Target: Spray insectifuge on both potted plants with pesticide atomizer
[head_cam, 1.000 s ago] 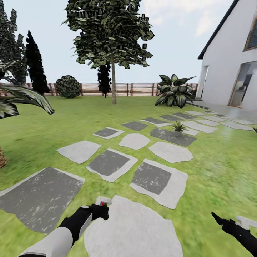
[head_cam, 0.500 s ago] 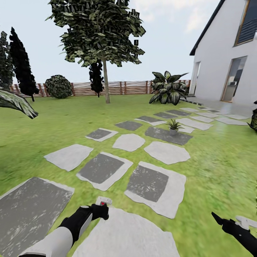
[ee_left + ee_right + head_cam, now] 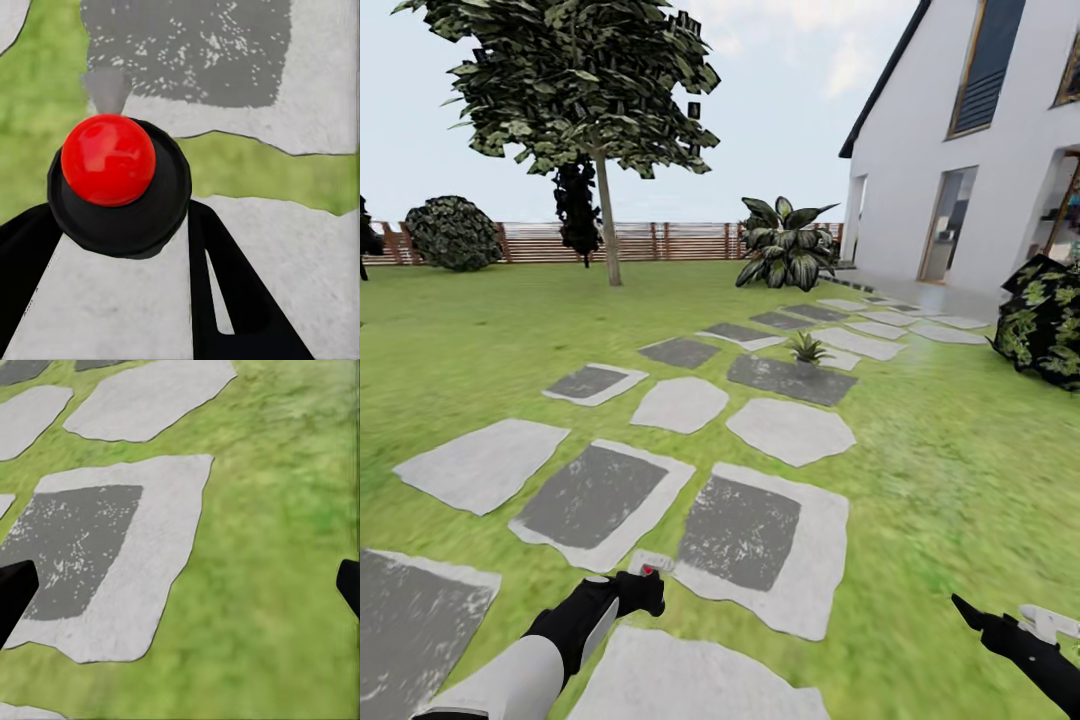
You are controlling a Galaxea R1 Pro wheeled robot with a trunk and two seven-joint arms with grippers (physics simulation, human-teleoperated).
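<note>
I am holding the atomizer [image 3: 649,567] in my left jaws [image 3: 635,588]; they are closing on its dark body, and the red knob on its top is standing above them. In the left wrist view the red knob [image 3: 108,159] is facing up toward the camera. My right jaws [image 3: 1000,625] are hanging wide apart over the lawn [image 3: 285,585], holding nothing.

One potted plant [image 3: 807,348] is standing far ahead on a dark slab [image 3: 790,380], near the path to the house [image 3: 970,150]. I cannot tell where the second one is.

In my judgement the risks are these: spraying from too far, so the mist is falling on grass; the bottle slipping while I am driving over uneven ground; and confusing the big shrub [image 3: 785,255] by the fence [image 3: 660,240] with the small plant.
</note>
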